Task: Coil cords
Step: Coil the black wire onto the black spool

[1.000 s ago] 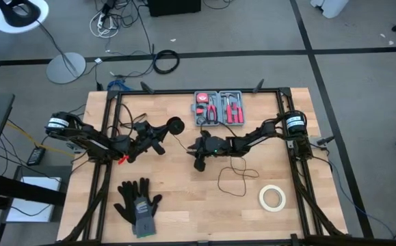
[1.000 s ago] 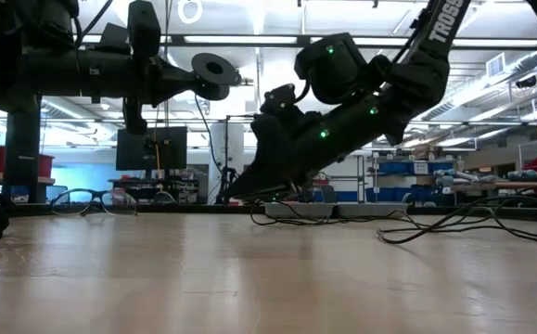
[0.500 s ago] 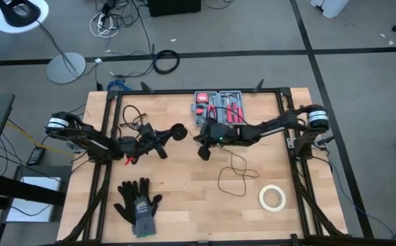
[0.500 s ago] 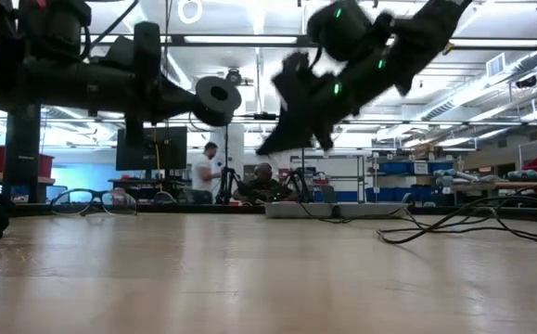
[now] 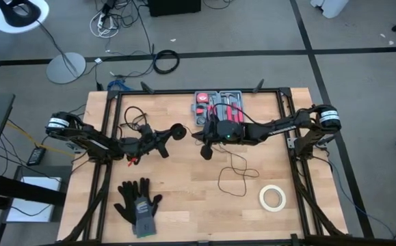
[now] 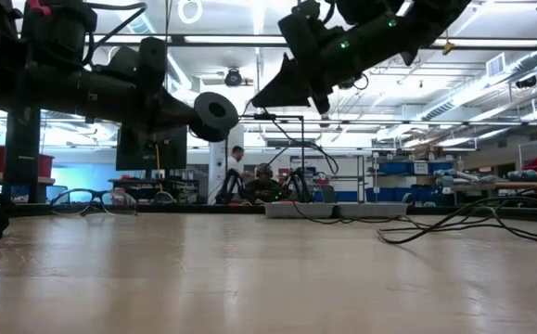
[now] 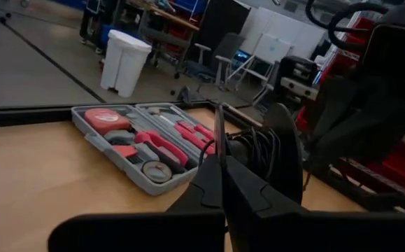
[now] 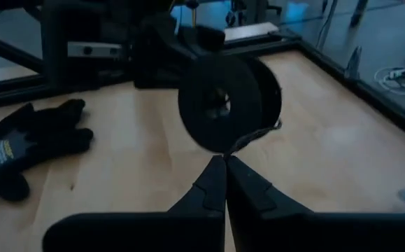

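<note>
The cord is a thin black wire. Part of it is wound on a small black spool (image 5: 177, 131) (image 6: 214, 113) (image 8: 219, 101), and its loose loops (image 5: 235, 179) lie on the wooden table. My left gripper (image 7: 219, 168) comes level from the table's left and is shut on the spool. My right gripper (image 8: 223, 164) (image 5: 198, 139) is just right of the spool, raised above the table, pointing at it and shut on the wire. My left gripper pinches the thin rim of the spool's near flange (image 7: 219, 129) between its two fingers, coming level from the table's left. The spool hangs clear of the table, its axis roughly level. My right gripper pinches the wire (image 8: 240, 143) at its fingertips, a short way from the spool, coming from the table's right and slanting slightly down. One short stretch of wire runs from the fingertips to the spool. The rest trails down to the loops on the table.
A grey tool case (image 5: 218, 108) with red-handled tools lies at the far edge behind my right gripper. A white tape roll (image 5: 271, 197) sits near the right front, black gloves (image 5: 137, 203) near the left front. Glasses (image 6: 92, 199) lie at the table's edge. People stand in the room beyond.
My right gripper has risen from the tabletop and gone toward the far edge and the spool, drawing the wire up with it. The loose loops stay on the table. The spool in my left gripper has dipped lower and turned a little.
</note>
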`<action>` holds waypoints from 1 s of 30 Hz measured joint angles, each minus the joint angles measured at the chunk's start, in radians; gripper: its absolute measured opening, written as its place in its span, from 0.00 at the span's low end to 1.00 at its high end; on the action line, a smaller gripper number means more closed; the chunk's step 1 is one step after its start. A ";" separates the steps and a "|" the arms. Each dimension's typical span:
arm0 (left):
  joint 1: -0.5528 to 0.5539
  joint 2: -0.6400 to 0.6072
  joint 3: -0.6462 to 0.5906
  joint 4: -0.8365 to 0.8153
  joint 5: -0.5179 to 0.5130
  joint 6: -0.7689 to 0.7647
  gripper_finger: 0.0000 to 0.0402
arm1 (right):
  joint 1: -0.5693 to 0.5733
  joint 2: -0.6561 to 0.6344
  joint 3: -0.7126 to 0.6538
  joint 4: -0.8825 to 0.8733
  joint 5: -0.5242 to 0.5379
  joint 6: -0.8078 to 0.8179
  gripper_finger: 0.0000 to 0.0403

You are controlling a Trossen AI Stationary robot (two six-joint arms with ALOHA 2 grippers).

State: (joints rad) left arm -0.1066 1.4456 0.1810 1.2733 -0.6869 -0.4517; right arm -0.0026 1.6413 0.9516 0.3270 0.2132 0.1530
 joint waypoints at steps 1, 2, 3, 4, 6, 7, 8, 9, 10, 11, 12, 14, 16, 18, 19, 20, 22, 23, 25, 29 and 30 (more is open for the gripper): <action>0.000 0.000 0.000 -0.003 0.000 -0.004 0.00 | 0.000 0.000 0.007 0.000 0.001 -0.009 0.00; 0.000 0.000 0.000 -0.009 0.000 -0.005 0.00 | 0.000 0.000 0.013 0.000 0.001 -0.015 0.00; 0.000 0.000 0.000 -0.013 0.000 -0.006 0.00 | 0.000 0.000 0.016 0.001 0.001 -0.017 0.00; 0.000 0.000 0.000 -0.010 0.000 -0.006 0.00 | 0.000 0.000 0.019 0.000 0.004 -0.016 0.00; 0.000 0.000 0.000 0.009 -0.001 -0.006 0.00 | 0.000 0.000 0.022 -0.016 0.018 -0.008 0.00; 0.000 0.000 0.000 0.019 -0.001 -0.006 0.00 | 0.000 0.000 0.023 -0.032 0.030 0.005 0.00; 0.000 0.000 0.000 0.031 -0.001 -0.006 0.00 | 0.000 0.000 0.023 -0.059 0.045 0.021 0.00; 0.000 0.000 0.000 0.046 -0.001 -0.005 0.00 | -0.001 0.000 0.023 -0.093 0.059 0.035 0.00; 0.000 0.000 0.000 0.054 -0.001 -0.002 0.00 | -0.001 0.000 0.023 -0.130 0.072 0.049 0.00; 0.000 0.000 -0.001 0.061 -0.002 -0.002 0.00 | -0.001 0.000 0.023 -0.157 0.081 0.061 0.00; 0.000 0.000 -0.001 0.070 -0.002 -0.002 0.00 | -0.001 0.000 0.023 -0.182 0.086 0.072 0.00; 0.000 0.000 -0.001 0.077 -0.002 -0.002 0.00 | 0.001 0.000 0.023 -0.224 0.091 0.095 0.00; 0.000 0.000 -0.001 0.078 -0.002 -0.003 0.00 | 0.005 0.000 0.023 -0.260 0.091 0.114 0.00; 0.000 0.000 -0.001 0.083 -0.003 -0.003 0.00 | 0.009 0.000 0.022 -0.283 0.095 0.117 0.00; 0.000 0.000 -0.001 0.087 -0.004 -0.003 0.00 | 0.012 0.000 0.023 -0.293 0.099 0.117 0.00; 0.000 0.000 -0.001 0.088 -0.008 -0.004 0.00 | 0.014 0.000 0.022 -0.301 0.104 0.119 0.00; 0.000 0.000 -0.001 0.088 -0.011 -0.005 0.00 | 0.016 0.001 0.023 -0.313 0.105 0.138 0.00; 0.000 0.000 -0.001 0.091 -0.012 -0.005 0.00 | 0.016 0.001 0.023 -0.329 0.103 0.149 0.00; 0.000 0.000 -0.001 0.095 -0.012 -0.006 0.00 | 0.016 0.001 0.022 -0.383 0.103 0.172 0.00; 0.000 0.000 -0.001 0.089 -0.012 -0.006 0.00 | 0.021 0.001 0.022 -0.451 0.114 0.196 0.00; 0.000 0.000 -0.001 0.088 -0.012 -0.006 0.00 | 0.023 0.001 0.022 -0.459 0.123 0.196 0.00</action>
State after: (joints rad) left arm -0.1064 1.4456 0.1799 1.3617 -0.6987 -0.4572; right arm 0.0203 1.6421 0.9741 -0.1324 0.3359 0.3489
